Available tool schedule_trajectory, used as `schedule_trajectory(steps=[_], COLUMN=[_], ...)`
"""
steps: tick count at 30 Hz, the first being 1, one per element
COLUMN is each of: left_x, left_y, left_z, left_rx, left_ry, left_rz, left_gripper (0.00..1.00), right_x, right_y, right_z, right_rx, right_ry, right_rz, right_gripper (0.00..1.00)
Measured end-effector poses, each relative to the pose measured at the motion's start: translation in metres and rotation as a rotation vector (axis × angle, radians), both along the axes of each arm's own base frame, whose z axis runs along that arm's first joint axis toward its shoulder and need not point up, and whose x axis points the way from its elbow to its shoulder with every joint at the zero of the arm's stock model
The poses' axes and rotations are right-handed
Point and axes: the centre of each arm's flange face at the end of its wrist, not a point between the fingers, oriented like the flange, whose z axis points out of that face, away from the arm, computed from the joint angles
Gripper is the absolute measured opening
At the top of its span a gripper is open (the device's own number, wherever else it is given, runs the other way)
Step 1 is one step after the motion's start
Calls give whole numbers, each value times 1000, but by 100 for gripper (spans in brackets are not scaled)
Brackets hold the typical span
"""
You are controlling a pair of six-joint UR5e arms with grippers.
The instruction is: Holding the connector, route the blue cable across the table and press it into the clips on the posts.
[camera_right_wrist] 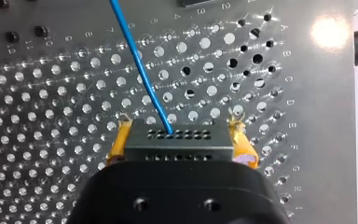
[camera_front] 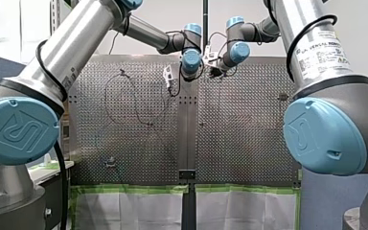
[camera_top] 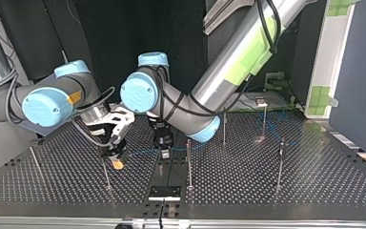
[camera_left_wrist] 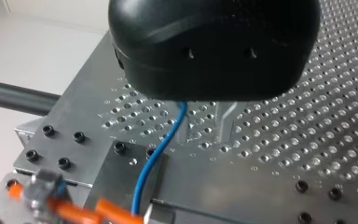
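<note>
My right gripper (camera_right_wrist: 182,133) is clamping its yellow pads (camera_right_wrist: 120,140) on the black connector (camera_right_wrist: 179,145) near the middle of the perforated table (camera_top: 314,176), and the blue cable (camera_right_wrist: 142,74) is running away from it across the holes. My left gripper (camera_top: 164,151) is hanging low just right of it in the top view; I cannot tell its grip. Thin posts (camera_top: 280,164) are standing upright on the plate, a dark backdrop (camera_top: 171,24) is hanging behind the arms, and a white panel (camera_top: 333,52) is leaning at the far right.

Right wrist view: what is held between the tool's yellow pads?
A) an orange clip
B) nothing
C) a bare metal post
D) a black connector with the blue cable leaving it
D: the black connector sits clamped in the right tool, with the blue cable running out of its holed face.
</note>
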Motion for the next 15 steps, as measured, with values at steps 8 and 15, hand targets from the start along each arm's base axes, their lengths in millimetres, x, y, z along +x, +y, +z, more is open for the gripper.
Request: schedule_trajectory(steps=[8,15], left_x=[-4,-6], left_y=[-5,-6], left_z=[0,0], left_rx=[4,3], left_ry=[0,1], left_rz=[-7,-8], left_gripper=[0,0], right_x=[0,0], right_y=[0,0], right_z=[-1,-1], right_rx=[1,3], right_ry=[0,1], right_rz=[0,0], right_gripper=[0,0])
